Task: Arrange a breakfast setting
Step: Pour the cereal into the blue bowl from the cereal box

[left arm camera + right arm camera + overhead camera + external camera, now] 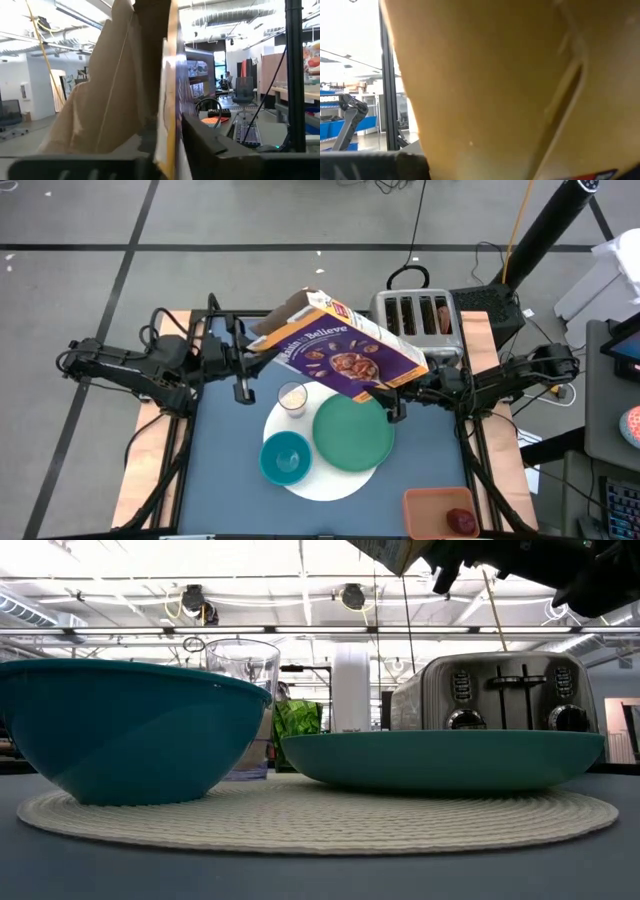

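The purple cereal box (340,350) hangs tilted in the air between both arms, above the small clear glass (292,396) and the green plate (352,432). Its open flaps (290,310) point toward the left arm. My left gripper (252,352) is shut on the open end, and my right gripper (392,392) holds the opposite end. Plate, glass and teal bowl (285,458) stand on the big white round mat (330,485). The dark-red fruit (460,520) lies in the orange-pink tray (430,505). My left gripper has a cardboard wall at the box's open end (167,125) pinched between its two fingers (215,145), edge-on, one finger on the brown inner side and one on the printed side. The fingers come level from the table's left. The box is lifted clear. My right gripper holds the box's closed end (385,385), coming from the table's right. In the right wrist view the bare cardboard (520,100) fills the picture and hides one of the fingers. The box hangs clear of the table, slanting.
The silver four-slot toaster (415,315) stands at the far right, with something brownish in one slot (443,315). The tray sits at the near right corner. Bare blue table (230,480) lies left of the mat.
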### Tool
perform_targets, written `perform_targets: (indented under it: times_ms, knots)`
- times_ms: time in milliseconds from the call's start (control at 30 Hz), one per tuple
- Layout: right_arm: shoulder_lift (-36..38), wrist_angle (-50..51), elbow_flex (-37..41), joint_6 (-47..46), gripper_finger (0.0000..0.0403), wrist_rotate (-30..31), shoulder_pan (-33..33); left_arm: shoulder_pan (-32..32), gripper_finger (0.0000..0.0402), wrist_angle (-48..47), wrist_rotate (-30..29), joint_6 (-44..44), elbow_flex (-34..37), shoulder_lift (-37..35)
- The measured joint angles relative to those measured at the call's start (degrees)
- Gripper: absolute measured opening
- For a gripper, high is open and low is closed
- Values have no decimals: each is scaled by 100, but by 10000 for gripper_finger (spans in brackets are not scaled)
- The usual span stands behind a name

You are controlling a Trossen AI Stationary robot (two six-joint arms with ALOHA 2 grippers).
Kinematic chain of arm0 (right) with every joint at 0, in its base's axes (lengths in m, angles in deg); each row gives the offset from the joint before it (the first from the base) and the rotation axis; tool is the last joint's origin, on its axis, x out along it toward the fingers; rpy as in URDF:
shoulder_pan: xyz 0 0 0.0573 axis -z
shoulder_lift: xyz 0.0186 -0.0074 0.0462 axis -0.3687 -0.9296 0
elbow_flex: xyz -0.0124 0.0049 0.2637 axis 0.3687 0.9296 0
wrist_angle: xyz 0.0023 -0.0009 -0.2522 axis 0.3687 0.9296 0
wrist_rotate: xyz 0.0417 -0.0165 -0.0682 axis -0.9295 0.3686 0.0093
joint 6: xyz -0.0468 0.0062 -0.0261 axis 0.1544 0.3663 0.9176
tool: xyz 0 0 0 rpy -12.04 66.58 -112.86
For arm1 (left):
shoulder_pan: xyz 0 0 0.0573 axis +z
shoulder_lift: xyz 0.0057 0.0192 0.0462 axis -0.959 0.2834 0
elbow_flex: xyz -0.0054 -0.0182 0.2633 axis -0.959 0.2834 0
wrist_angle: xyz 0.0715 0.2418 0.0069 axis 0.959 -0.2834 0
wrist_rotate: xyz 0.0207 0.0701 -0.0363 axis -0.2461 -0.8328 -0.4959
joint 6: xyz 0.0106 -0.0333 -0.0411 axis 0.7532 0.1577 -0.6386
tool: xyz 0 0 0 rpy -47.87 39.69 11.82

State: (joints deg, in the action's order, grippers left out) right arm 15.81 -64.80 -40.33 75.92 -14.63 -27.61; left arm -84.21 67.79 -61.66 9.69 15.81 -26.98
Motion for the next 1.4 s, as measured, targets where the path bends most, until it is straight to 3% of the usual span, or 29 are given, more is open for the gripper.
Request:
perform_targets:
  times_ms: [167, 333, 700, 900, 1067, 1400]
  knots:
    - [0, 15, 0, 65, 208, 13, 0, 0, 138, -25, 2, -9, 0, -15]
    - [82, 2, 0, 136, 208, 18, 0, -2, 165, -95, 4, -26, 0, -173]
    - [660, 11, 540, 212, 208, 191, 0, -2, 168, -800, 7, -205, 0, -799]
    - [1189, 110, 1006, 127, 208, 160, 0, -2, 168, -1726, 4, -373, 1, -1250]
    - [1705, 821, 1264, 44, 208, 81, 0, -2, 168, -2799, 7, -714, 2, -1568]
    - [2664, 2497, 1283, -80, 208, -730, 0, -2, 168, -4405, 4, -1653, 2, -1655]
